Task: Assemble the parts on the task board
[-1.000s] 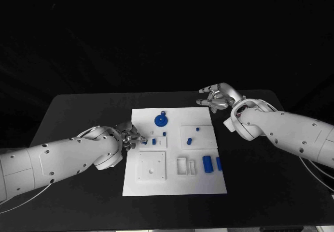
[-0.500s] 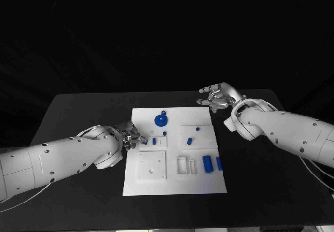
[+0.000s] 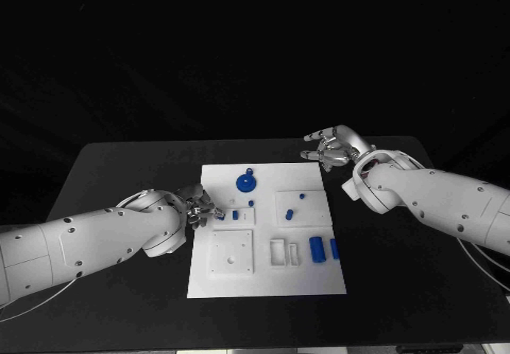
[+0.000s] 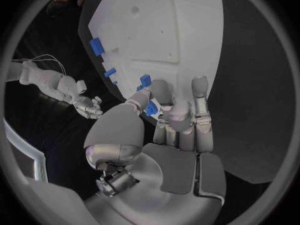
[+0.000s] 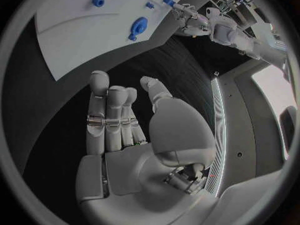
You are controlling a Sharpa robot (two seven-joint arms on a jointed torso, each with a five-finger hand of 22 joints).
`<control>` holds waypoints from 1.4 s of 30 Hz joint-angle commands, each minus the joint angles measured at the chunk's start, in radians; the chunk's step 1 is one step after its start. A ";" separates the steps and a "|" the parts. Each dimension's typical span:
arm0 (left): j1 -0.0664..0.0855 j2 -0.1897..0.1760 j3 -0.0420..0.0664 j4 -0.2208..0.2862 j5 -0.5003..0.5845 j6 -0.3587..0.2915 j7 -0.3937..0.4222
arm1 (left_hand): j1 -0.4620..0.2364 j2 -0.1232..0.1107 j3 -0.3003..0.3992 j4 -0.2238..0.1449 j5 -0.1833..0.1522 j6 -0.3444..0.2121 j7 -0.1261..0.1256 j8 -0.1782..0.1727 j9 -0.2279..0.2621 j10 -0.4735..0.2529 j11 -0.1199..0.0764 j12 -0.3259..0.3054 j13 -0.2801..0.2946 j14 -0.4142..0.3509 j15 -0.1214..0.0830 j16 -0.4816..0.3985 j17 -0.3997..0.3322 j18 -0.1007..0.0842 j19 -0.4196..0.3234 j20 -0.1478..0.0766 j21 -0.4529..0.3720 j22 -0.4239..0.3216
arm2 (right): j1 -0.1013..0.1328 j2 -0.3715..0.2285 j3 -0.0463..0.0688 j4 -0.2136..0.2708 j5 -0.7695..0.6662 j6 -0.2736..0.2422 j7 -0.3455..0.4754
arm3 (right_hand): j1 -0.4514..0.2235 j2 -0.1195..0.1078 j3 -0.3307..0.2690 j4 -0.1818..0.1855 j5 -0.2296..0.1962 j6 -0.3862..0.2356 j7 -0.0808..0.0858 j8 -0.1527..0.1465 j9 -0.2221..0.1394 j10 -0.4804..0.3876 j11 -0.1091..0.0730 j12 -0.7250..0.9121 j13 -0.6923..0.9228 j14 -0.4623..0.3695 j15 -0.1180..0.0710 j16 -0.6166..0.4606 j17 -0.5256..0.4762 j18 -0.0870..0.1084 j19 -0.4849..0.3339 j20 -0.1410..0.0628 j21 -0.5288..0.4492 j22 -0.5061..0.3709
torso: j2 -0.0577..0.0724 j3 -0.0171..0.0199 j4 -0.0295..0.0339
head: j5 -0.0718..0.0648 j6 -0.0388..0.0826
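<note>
The white task board (image 3: 266, 276) lies in the middle of the black table. My left hand (image 3: 197, 207) sits at the board's left edge and pinches a small blue part (image 4: 149, 109) between thumb and fingers, just above the board surface. My right hand (image 3: 332, 150) hovers past the board's far right corner with its fingers extended and nothing in it; the right wrist view shows the same empty hand (image 5: 122, 122). On the board lie a round blue disc (image 3: 245, 181), small blue pegs (image 3: 289, 215) and two blue cylinders (image 3: 315, 249).
The board carries raised white blocks: a square plate (image 3: 232, 254) near the front left and a slotted block (image 3: 278, 253) beside it. Bare black table (image 3: 117, 169) surrounds the board on all sides.
</note>
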 commanded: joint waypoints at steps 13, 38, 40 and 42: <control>-0.008 0.006 -0.007 -0.005 0.006 0.064 -0.030 | 0.047 0.005 -0.070 0.044 -0.110 0.275 -0.118 0.007 0.001 0.013 -0.036 0.005 0.002 -0.001 -0.002 -0.007 -0.008 -0.001 0.005 0.005 -0.008 0.016 | -0.001 0.002 0.000 -0.001 -0.002 0.012 0.010 | -0.011 -0.001 0.006 0.002 0.003 0.007 0.000 -0.001 0.001 0.002 -0.006 0.001 0.001 0.003 -0.003 0.000 0.001 0.009 0.035 0.000 0.004 0.034 | 0.000 0.0006 -0.0001 | 0.001 0.000; -0.008 0.017 -0.007 -0.011 0.001 0.130 -0.025 | 0.009 0.037 -0.015 -0.021 0.018 0.278 -0.119 0.031 0.008 0.012 -0.034 0.029 0.028 0.000 0.004 -0.016 -0.002 0.019 -0.002 0.026 -0.006 0.019 | -0.003 0.005 0.000 -0.004 -0.001 0.014 0.012 | -0.012 -0.001 0.008 0.002 0.004 0.012 0.000 -0.001 0.002 0.002 -0.006 0.000 0.000 0.003 -0.003 -0.001 0.001 0.009 0.035 0.000 0.002 0.034 | 0.000 0.0006 -0.0006 | -0.002 -0.004; -0.008 0.018 -0.007 -0.011 0.000 0.134 -0.025 | 0.010 0.038 -0.014 -0.022 0.020 0.278 -0.119 0.031 0.008 0.012 -0.034 0.029 0.029 -0.001 0.004 -0.017 -0.002 0.020 -0.002 0.027 -0.005 0.019 | -0.003 0.005 0.000 -0.004 -0.001 0.015 0.012 | -0.012 -0.001 0.008 0.002 0.004 0.012 0.000 -0.001 0.002 0.002 -0.006 0.000 0.000 0.003 -0.003 -0.001 0.001 0.009 0.035 0.000 0.002 0.034 | 0.000 0.0006 -0.0006 | -0.002 -0.004; -0.008 0.019 -0.007 -0.011 -0.001 0.136 -0.026 | 0.009 0.038 -0.013 -0.024 0.024 0.279 -0.119 0.032 0.008 0.012 -0.034 0.030 0.030 0.000 0.005 -0.016 0.000 0.021 -0.003 0.028 -0.004 0.019 | -0.003 0.005 0.000 -0.004 -0.001 0.015 0.012 | -0.012 -0.001 0.008 0.002 0.004 0.012 0.000 -0.001 0.002 0.002 -0.006 0.000 0.000 0.003 -0.003 -0.001 0.001 0.009 0.035 0.000 0.002 0.034 | 0.000 0.0005 -0.0003 | -0.003 -0.004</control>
